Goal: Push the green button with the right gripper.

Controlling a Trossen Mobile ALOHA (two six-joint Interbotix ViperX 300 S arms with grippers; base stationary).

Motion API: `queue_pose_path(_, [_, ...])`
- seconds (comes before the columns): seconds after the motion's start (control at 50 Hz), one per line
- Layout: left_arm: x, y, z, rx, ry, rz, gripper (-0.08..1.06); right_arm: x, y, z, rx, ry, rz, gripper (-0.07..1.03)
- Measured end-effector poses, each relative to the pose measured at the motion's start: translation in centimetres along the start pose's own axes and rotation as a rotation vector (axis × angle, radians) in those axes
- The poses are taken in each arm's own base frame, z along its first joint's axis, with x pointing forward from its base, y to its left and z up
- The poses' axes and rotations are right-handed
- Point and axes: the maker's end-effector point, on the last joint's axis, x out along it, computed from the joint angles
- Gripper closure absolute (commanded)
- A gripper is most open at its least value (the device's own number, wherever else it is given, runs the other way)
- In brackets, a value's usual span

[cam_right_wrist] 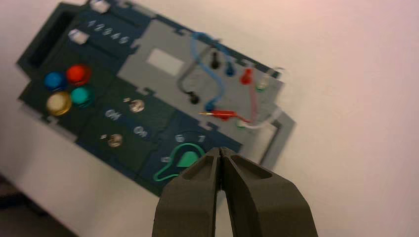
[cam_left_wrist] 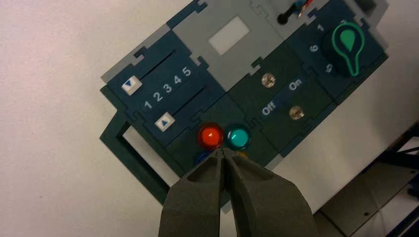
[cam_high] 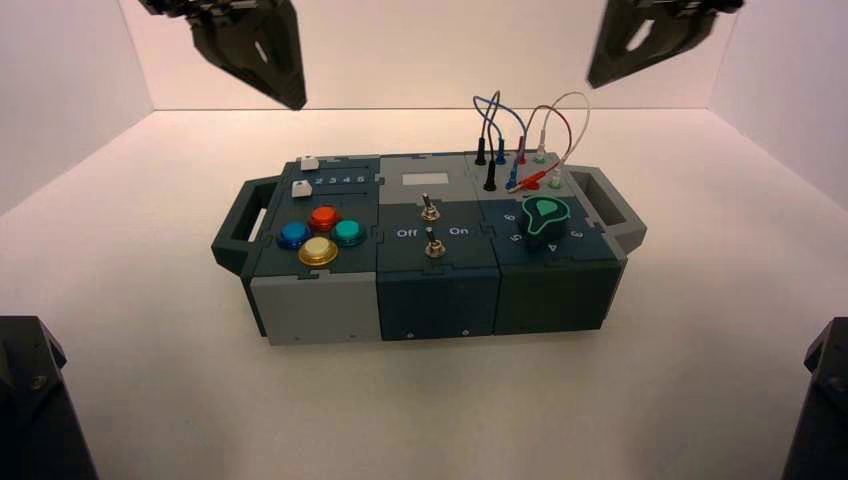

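Well left of the right gripper (cam_high: 596, 82) (raised, fingers clenched) lies the green button (cam_high: 348, 232), the left gripper (cam_high: 295, 103) raised too.

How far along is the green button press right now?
It looks barely started: the right gripper hangs at the far right, over the box, with its fingers together. Nothing is in hand. The green button sits left of center, untouched. Reaching it and pressing are left. The left gripper waits at the far left.

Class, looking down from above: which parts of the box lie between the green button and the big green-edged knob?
Two metal toggle switches, plainly seen in the high view.
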Motion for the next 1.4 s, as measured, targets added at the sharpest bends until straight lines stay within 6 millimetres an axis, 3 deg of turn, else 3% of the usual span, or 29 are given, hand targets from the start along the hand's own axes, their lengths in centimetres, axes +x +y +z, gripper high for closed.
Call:
queue_pose_path(0.42, [-3.0, 4.9, -0.9, -0.119, -0.073, 0.116, 1.01, 0.7, 4.2, 0.9, -0.097, 0.041, 0.092, 0.99])
queue_pose_path(0.64, [-3.4, 5.9, -1.0, -0.156, -0.089, 0.138, 1.01, 1.6, 6.0, 1.5, -0.129, 0.081, 0.124, 0.99])
queue_pose_path(1.4, [-3.9, 9.5, -2.6, -0.309, -0.103, 0.21, 1.01, 9.6, 12.7, 3.0, -0.263, 0.286, 0.176, 0.99])
